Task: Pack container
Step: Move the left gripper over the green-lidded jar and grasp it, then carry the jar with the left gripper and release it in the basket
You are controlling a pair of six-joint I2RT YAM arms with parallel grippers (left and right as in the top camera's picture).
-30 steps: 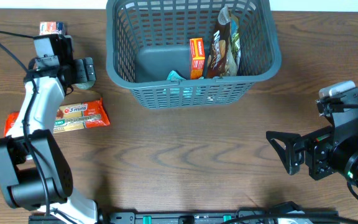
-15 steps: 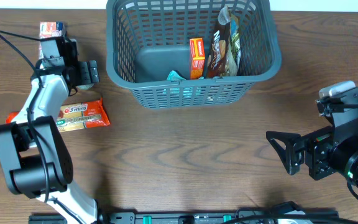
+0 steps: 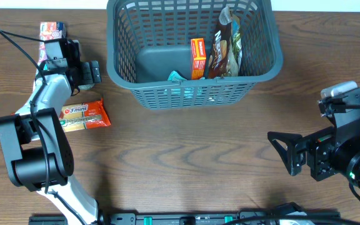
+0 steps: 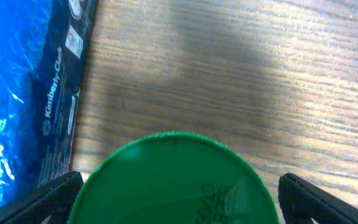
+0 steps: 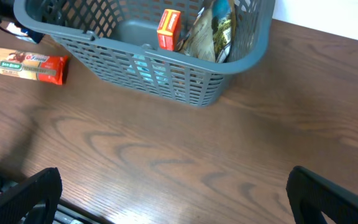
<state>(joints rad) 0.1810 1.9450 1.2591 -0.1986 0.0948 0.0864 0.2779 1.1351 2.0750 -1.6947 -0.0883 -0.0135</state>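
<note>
Looking at the container (image 3: 192,94) parked at the far middle of the wooden table (image 3: 186,156), already carrying an orange box (image 3: 197,57), a dark snack bag (image 3: 225,44) leaning toward its right wall and something teal (image 3: 176,76) down by the near wall. Spotting the left gripper (image 3: 91,70) hanging just left of the container, its tall slotted wall standing between it and the inside. Seeing its fingers (image 4: 42,200) spread wide on either side of a green lid (image 4: 173,180), not squeezing it. Noticing a blue Kimberly-Clark pack (image 4: 23,93) lying right beside that lid. Finding a red noodle packet (image 3: 80,116) nearer in, left end tucked under the left arm, plus a small box (image 3: 52,28) at the far left. Catching the right gripper (image 3: 281,153) sitting well apart at the near right, jaws wide apart.
</note>
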